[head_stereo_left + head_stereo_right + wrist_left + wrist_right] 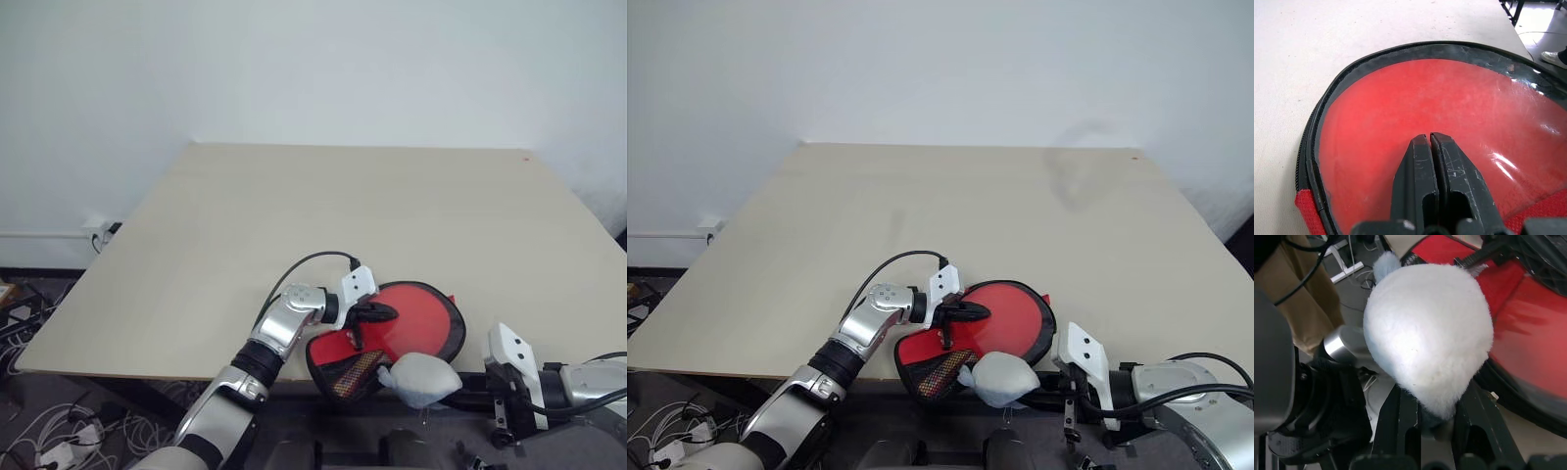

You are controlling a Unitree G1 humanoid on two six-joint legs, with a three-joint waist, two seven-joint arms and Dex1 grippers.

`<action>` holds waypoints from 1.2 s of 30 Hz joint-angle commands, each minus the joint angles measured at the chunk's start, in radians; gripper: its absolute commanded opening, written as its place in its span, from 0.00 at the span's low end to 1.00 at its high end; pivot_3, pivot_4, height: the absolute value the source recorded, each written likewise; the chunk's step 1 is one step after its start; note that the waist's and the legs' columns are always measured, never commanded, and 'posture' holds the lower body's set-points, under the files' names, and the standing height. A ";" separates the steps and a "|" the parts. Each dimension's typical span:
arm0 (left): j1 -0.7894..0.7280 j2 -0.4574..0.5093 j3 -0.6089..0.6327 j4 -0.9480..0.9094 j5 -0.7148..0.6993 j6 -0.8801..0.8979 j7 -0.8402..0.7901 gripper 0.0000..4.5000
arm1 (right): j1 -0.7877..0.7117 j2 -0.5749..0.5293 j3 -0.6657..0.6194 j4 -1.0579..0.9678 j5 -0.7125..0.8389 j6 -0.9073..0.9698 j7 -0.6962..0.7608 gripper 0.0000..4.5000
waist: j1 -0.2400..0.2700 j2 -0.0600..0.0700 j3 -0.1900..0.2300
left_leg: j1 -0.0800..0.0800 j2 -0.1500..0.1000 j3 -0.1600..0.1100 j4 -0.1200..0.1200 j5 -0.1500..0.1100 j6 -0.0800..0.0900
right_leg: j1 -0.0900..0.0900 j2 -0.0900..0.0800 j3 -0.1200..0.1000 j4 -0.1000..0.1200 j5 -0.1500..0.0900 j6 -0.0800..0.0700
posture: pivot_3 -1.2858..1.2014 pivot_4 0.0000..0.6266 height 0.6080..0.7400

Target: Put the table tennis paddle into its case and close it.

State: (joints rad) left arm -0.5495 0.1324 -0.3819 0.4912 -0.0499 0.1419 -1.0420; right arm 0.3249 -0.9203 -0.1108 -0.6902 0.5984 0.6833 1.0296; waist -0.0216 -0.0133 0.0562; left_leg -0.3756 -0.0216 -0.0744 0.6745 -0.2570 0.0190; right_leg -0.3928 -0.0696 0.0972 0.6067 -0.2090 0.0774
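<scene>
At lower centre, the left gripper (380, 313) presses shut onto the case (416, 318) at the table (294, 215) edge, while the right gripper (1436, 423) pinches a white fluffy lump (1427, 330), risking dragging the overhanging case off.

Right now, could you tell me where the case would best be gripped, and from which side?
Probably the case by its narrow handle end at the table's near edge. That end tapers slim enough for fingers to span, while the round red window lies wide and flat. The left gripper rests shut on the window, so come from the near side.
</scene>
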 commanded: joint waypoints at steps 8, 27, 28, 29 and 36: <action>0.002 0.015 -0.014 0.026 0.024 0.013 0.000 0.00 | -0.044 -0.006 -0.014 -0.055 0.061 0.042 -0.018 0.08 | 0.000 0.000 0.000 | 0.000 0.000 0.000 0.000 0.000 0.000 | 0.000 0.000 0.000 0.000 0.000 0.000 | 0.52 0.00 1.00; 0.044 0.062 -0.023 -0.044 0.028 0.042 -0.012 0.00 | -0.096 0.053 0.107 -0.134 0.201 0.106 -0.073 0.08 | 0.000 0.000 -0.002 | 0.000 0.001 0.000 -0.001 0.000 0.001 | -0.001 0.000 -0.001 0.000 0.000 0.000 | 0.52 0.00 1.00; 0.047 0.067 -0.023 -0.051 0.028 0.045 -0.013 0.00 | -0.101 0.060 0.111 -0.129 0.207 0.111 -0.079 0.08 | 0.000 0.000 -0.002 | 0.000 0.001 0.000 -0.001 0.000 0.001 | -0.001 0.000 -0.001 0.000 0.000 0.000 | 0.52 0.00 1.00; 0.049 0.071 -0.023 -0.057 0.027 0.049 -0.014 0.00 | -0.105 0.063 0.113 -0.123 0.211 0.113 -0.084 0.08 | 0.000 0.000 -0.002 | 0.000 0.001 0.000 -0.001 0.000 0.001 | -0.001 0.000 -0.001 0.000 0.000 0.000 | 0.52 0.00 1.00; 0.051 0.079 -0.025 -0.067 0.025 0.061 -0.013 0.00 | -0.112 0.057 0.083 -0.082 0.215 0.145 -0.114 0.34 | 0.000 0.000 -0.002 | 0.000 0.001 0.000 -0.002 0.000 0.001 | -0.001 0.000 -0.001 0.000 0.000 0.000 | 0.52 0.00 1.00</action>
State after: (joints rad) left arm -0.5172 0.1944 -0.3836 0.4046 -0.0505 0.1787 -1.0544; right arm 0.2261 -0.8587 -0.0122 -0.7572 0.7675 0.8276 0.9095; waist -0.0212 -0.0134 0.0544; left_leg -0.3752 -0.0200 -0.0744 0.6728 -0.2569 0.0198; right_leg -0.3938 -0.0692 0.0960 0.6066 -0.2091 0.0773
